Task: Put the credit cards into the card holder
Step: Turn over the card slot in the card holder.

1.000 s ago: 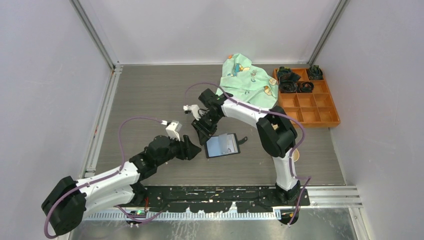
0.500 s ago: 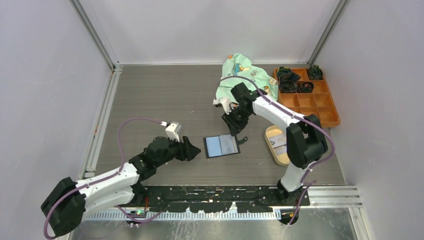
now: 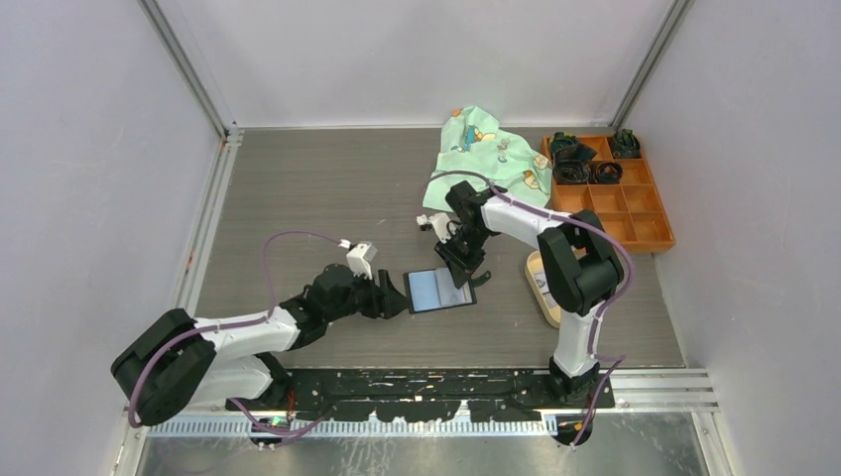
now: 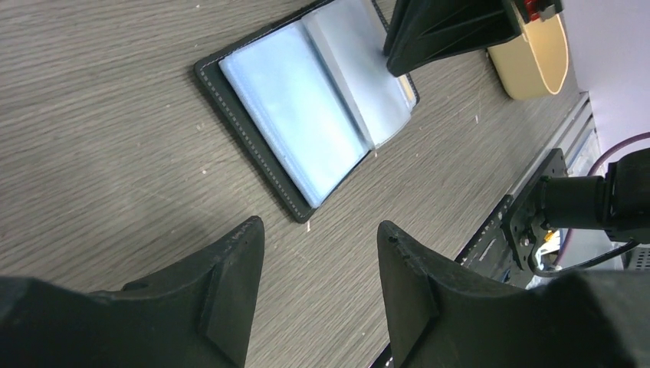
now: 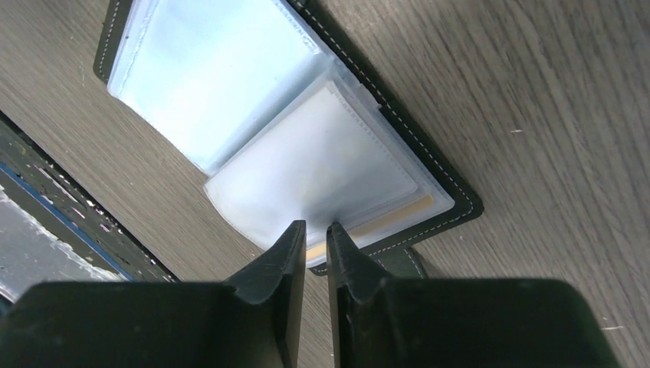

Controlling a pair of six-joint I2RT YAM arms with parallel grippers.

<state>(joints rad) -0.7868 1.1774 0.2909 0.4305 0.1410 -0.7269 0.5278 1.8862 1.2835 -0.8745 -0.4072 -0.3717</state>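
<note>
Card holder [image 3: 439, 290] laid open flat on the table [image 3: 298, 198], a gripper parked at each side

The holder is seen spread face up mid-table, its clear sleeves showing pale blue. The left gripper [image 4: 320, 230] is held low just beside the near-left edge, fingers well apart, nothing between them. The right gripper [image 5: 316, 228] is set at the far-right edge, fingers drawn nearly together over the rim of a clear sleeve with only a thin slit left; whether the sleeve is actually pinched can't be told. A tan tray [image 4: 536, 69] is seen just past the holder.
</note>
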